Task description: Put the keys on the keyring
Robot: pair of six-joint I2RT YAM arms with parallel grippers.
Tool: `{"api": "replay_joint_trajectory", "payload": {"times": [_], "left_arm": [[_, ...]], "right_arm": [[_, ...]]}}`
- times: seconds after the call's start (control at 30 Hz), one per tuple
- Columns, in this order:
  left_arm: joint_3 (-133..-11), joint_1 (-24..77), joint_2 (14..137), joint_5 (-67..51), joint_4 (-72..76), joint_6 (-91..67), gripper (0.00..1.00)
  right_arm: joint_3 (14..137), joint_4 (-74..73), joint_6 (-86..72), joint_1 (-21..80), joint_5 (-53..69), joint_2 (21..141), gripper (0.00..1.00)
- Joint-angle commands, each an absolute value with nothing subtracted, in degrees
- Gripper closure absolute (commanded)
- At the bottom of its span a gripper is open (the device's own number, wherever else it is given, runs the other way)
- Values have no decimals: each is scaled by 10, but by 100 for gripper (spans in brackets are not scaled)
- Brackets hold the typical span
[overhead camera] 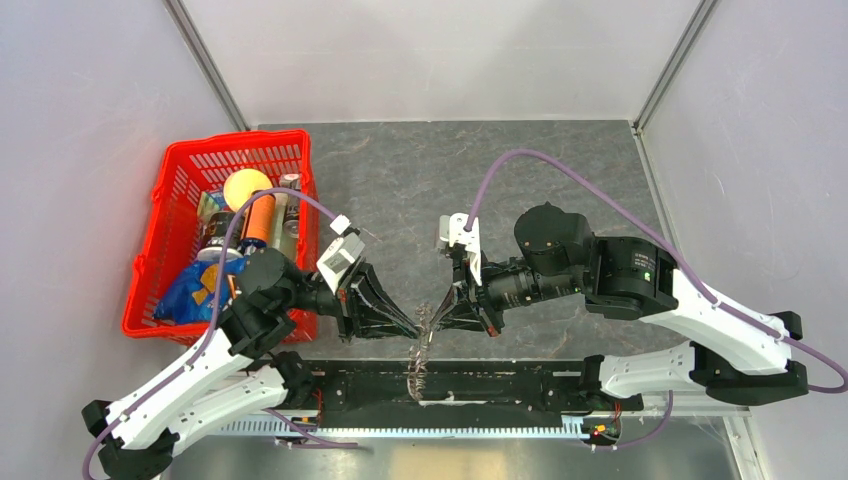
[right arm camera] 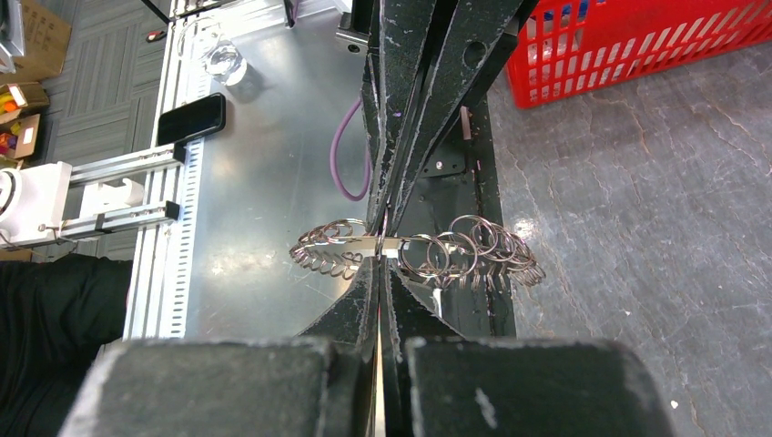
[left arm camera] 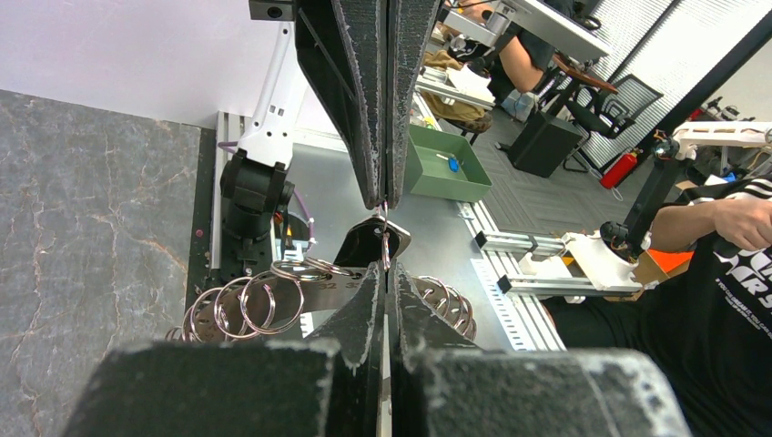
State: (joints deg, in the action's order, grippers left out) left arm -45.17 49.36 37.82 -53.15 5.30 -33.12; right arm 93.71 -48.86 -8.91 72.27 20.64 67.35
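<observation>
Both my arms are nose to nose at the near edge of the table, so this is the threading step itself. My left gripper [overhead camera: 414,327] is squeezed right down, and from its wrist view it looks pinched on the keyring's [right arm camera: 455,255] band. That keyring is crowded with little wire loops that fan out either side of my tips and dangle below them. My right gripper [overhead camera: 441,316] is closed tight too, its tips meeting the left's almost point to point. The key [left arm camera: 367,244], small with a dark head, sits right at that meeting point, just under the right fingertips. I can't tell whether the right jaws nip the key itself or the ring's wire beside it. I'd call the key at the ring but not yet clearly on it. Next I reckon it's a small, careful job: left holds the ring steady, right works the key's hole along the wire without letting either slip
</observation>
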Motion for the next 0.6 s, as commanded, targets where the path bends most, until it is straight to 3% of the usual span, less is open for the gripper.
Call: {"api": "replay_joint_trajectory", "payload": {"times": [0.0, 0.57], "left_arm": [[-465, 496, 374, -540, 81, -324, 98], [-467, 496, 376, -540, 80, -324, 98]], "right_arm": [[955, -480, -80, 727, 211, 670, 100], [952, -477, -81, 727, 218, 676, 100]]}}
